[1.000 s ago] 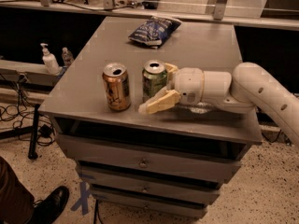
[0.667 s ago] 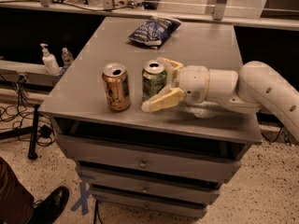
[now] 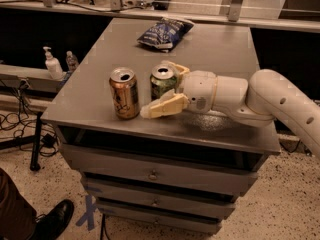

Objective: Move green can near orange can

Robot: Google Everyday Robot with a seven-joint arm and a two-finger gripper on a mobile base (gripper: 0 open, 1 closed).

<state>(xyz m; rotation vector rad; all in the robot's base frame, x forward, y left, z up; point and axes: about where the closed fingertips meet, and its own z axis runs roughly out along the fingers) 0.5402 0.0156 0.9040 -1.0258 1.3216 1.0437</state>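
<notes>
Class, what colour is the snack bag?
Snack bag: dark blue, camera view; claw at the green can.

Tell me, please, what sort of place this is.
Probably a lab or office workspace: a grey drawer cabinet, cables on the speckled floor and a pump bottle on a side ledge. The tool sits at the green can on the cabinet's top.

Claw [image 3: 157,88] flanks green can [image 3: 163,85] beside orange can [image 3: 124,95].

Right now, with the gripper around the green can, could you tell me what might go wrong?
The gripper straddles the green can, jaws open; pulling back could drag or tip it. The front finger reaches close to the orange can, so a sideways swing might knock that over.
</notes>
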